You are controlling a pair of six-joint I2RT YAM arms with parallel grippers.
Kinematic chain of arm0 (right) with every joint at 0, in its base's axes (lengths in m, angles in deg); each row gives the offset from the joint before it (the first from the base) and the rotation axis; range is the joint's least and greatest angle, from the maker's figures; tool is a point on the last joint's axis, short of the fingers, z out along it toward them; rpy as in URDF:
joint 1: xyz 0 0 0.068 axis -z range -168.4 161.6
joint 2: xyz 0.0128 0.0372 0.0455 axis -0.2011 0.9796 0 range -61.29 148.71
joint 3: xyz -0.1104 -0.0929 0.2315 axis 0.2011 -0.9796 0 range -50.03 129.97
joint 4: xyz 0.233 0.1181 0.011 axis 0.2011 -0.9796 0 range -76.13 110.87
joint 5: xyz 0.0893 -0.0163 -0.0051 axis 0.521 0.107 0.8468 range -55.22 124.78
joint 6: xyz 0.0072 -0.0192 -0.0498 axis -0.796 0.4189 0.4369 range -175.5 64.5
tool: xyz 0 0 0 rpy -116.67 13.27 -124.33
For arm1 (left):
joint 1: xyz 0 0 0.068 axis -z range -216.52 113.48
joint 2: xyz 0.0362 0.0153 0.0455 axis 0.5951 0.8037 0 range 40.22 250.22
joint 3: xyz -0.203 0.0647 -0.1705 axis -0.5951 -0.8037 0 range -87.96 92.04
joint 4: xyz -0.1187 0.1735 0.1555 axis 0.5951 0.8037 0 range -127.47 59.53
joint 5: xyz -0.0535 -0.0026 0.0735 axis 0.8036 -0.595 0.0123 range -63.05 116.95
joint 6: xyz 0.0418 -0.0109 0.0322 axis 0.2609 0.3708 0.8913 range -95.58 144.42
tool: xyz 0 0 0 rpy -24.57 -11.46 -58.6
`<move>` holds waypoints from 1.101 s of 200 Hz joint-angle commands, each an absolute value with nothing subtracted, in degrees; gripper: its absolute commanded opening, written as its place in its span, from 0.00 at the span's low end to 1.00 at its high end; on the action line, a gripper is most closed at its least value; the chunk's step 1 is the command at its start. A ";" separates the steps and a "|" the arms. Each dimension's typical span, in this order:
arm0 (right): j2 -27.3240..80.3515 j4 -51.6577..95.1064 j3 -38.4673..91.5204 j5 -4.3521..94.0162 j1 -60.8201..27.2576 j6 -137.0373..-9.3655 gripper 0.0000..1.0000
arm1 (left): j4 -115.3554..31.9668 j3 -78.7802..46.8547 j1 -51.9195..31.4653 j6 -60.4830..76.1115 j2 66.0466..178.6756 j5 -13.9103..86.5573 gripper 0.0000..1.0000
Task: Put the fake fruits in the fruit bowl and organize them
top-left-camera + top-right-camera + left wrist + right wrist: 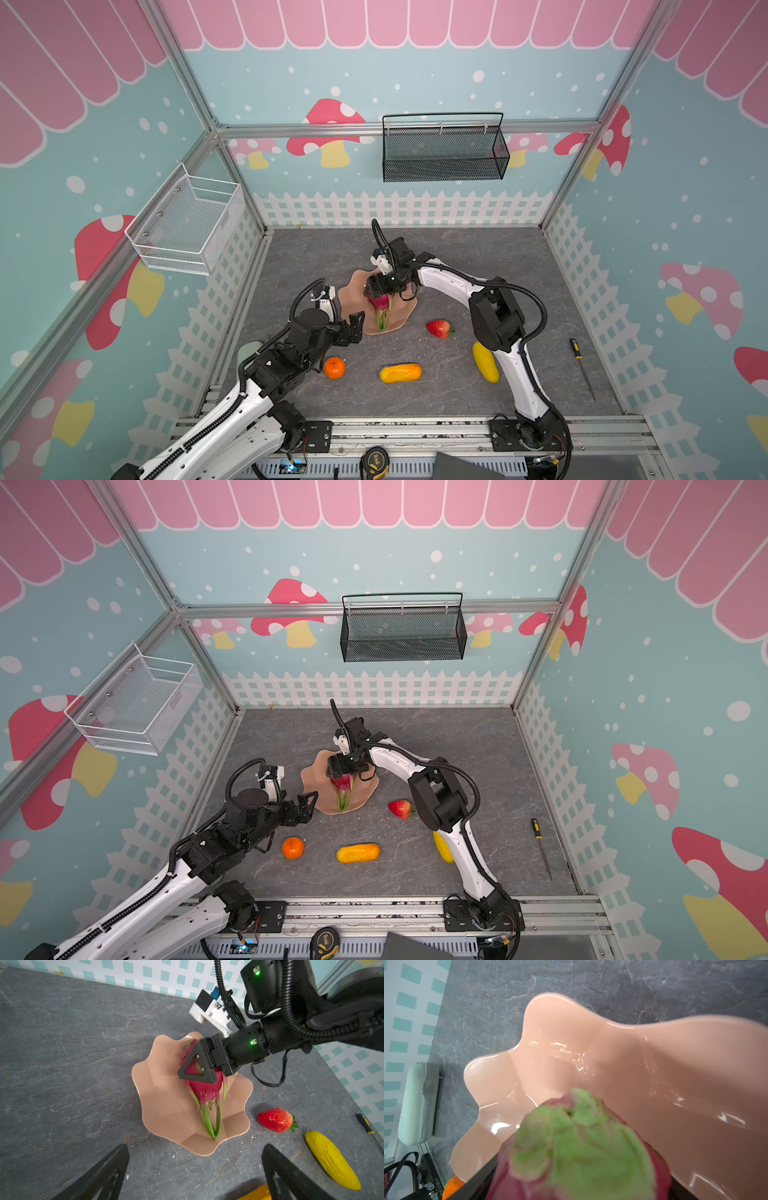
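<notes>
The peach-pink fruit bowl (pixel 353 295) (pixel 158 1095) sits mid-table. A magenta dragon fruit (pixel 380 307) (pixel 205 1086) (pixel 581 1147) lies in it, green tip resting toward the near rim. My right gripper (pixel 379 293) straddles its fat end; whether the jaws still press it does not show. My left gripper (pixel 353 326) (pixel 195 1167) hangs open and empty just off the bowl's near-left rim. On the table lie the strawberry (pixel 438 328), small orange (pixel 334 368), mango (pixel 400 372) and yellow bumpy fruit (pixel 485 361), the last partly behind my right arm.
A screwdriver (pixel 582 368) lies near the right wall. A black mesh basket (pixel 444 149) hangs on the back wall and a white wire basket (pixel 187 224) on the left wall. A mint-green object (pixel 417 1103) sits at the left table edge. A tape measure (pixel 376 461) rests on the front rail.
</notes>
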State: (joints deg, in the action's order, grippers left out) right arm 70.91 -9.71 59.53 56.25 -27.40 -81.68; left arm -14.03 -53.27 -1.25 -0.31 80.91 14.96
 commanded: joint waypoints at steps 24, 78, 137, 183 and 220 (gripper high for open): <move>71.91 -11.34 64.07 54.26 -27.51 -80.57 0.99 | -14.46 -54.42 -1.66 -0.89 79.82 15.22 1.00; 70.43 -12.80 67.21 51.17 -27.51 -79.57 0.98 | -14.45 -54.32 -1.73 -1.07 79.68 15.93 1.00; 51.48 -6.18 47.96 43.05 -27.37 -75.88 0.97 | -15.68 -53.85 -1.59 3.42 82.76 27.38 0.99; 27.31 -0.28 13.33 41.03 -26.81 -83.43 0.97 | -14.93 -49.94 9.25 5.81 95.44 31.46 0.89; 6.61 2.51 -9.89 55.77 -27.31 -89.80 0.97 | -17.04 -50.57 17.19 9.39 102.67 28.80 0.88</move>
State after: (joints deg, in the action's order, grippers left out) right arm 15.94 1.02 0.19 45.50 -26.70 -84.54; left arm -15.72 -51.17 14.16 5.68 100.60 29.35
